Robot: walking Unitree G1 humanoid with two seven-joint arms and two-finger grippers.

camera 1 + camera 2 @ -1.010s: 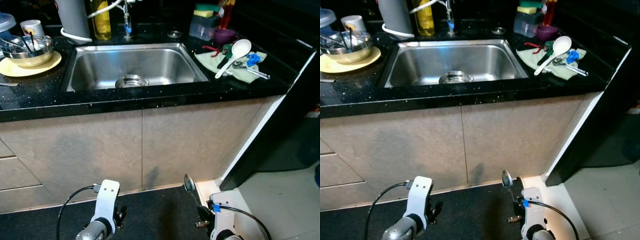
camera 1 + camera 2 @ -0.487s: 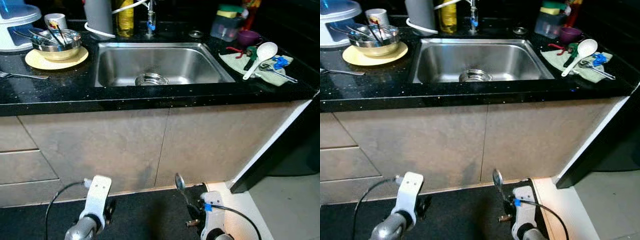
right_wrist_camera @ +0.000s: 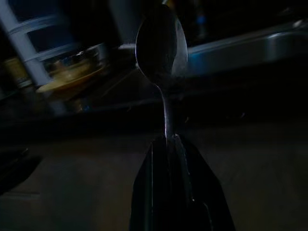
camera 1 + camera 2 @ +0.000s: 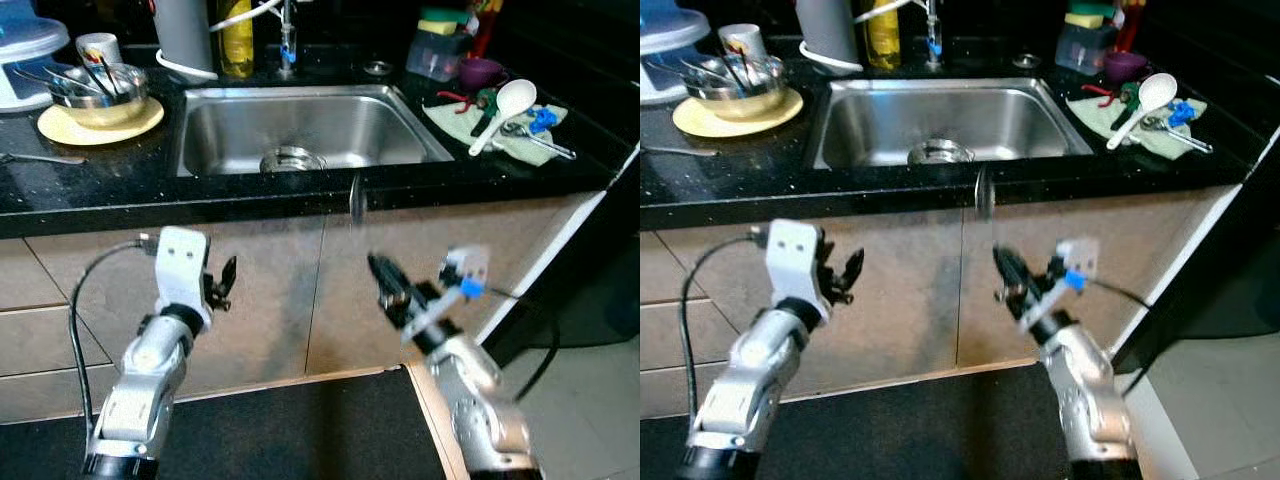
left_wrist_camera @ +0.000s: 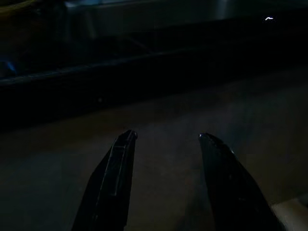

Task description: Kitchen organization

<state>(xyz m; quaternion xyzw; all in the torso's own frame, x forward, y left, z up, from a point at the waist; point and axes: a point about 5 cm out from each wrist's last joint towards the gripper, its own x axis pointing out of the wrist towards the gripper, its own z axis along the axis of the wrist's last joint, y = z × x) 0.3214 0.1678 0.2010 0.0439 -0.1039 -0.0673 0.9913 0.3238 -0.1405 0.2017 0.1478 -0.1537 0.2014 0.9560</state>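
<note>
My right gripper (image 4: 386, 284) is shut on the handle of a metal spoon (image 4: 356, 198). The spoon stands upright in front of the cabinet doors, and its bowl reaches the height of the black counter's front edge. In the right wrist view the spoon (image 3: 161, 45) rises straight out of the closed fingers (image 3: 159, 192). My left gripper (image 4: 222, 281) is raised before the left cabinet door, open and holding nothing. Its two fingers (image 5: 113, 173) stand apart in the left wrist view. Behind the counter edge lies the steel sink (image 4: 340, 125), with a round metal strainer (image 4: 291, 159) in it.
A metal bowl of cutlery (image 4: 97, 92) sits on a yellow plate (image 4: 60, 126) at the counter's left, with a fork (image 4: 38, 158) near the edge. At the right, a white ladle (image 4: 502, 103) and tools lie on a green cloth (image 4: 470, 127). Bottles stand behind the sink.
Both arms have risen from below the counter top to about its height. The right gripper carried the spoon up to the counter edge. The camera has also shifted.
</note>
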